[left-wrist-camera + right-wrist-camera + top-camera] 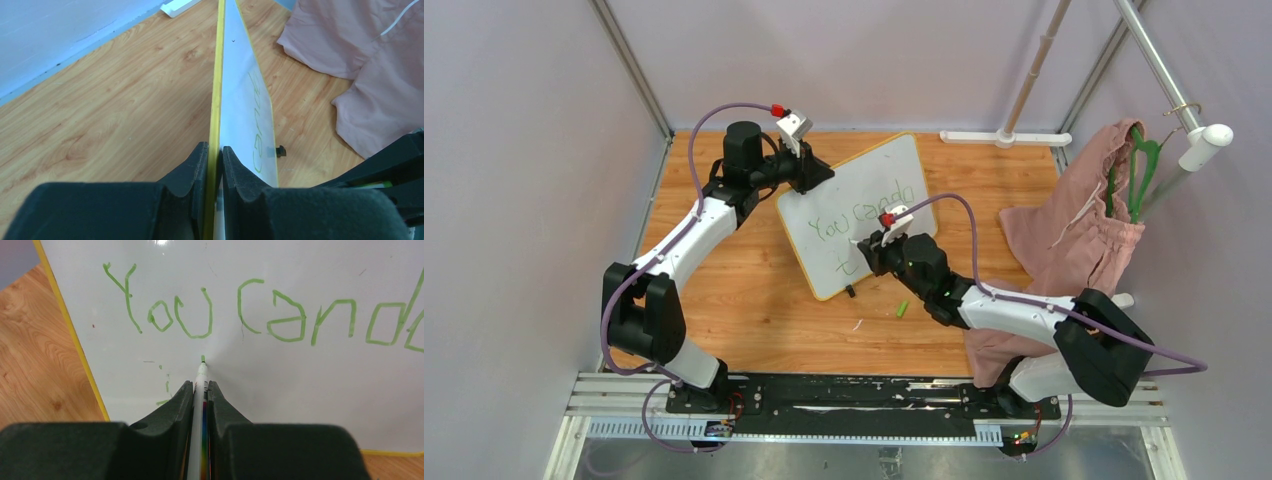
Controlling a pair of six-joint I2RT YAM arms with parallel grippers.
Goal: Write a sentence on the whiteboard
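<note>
Nearest the arm bases, a small green piece (902,309) (a cap, by the look of it) lies on the wooden table (754,300), just beside the right arm. Past it, the right gripper (200,387) is clenched on a white marker (201,375), whose tip meets the whiteboard (300,375) below the "u" of "You". The board stands at a slant in the middle of the table, its writing face toward the arms. The sentence (250,315) reads "You can do" in green along the upper line. Under it are a green "t" and a short new stroke by the marker tip. At the board's far left edge, the left gripper (215,150) grasps the yellow rim between both fingers. Farther right, a pink garment (1074,230) hangs from a green hanger (1139,165).
</note>
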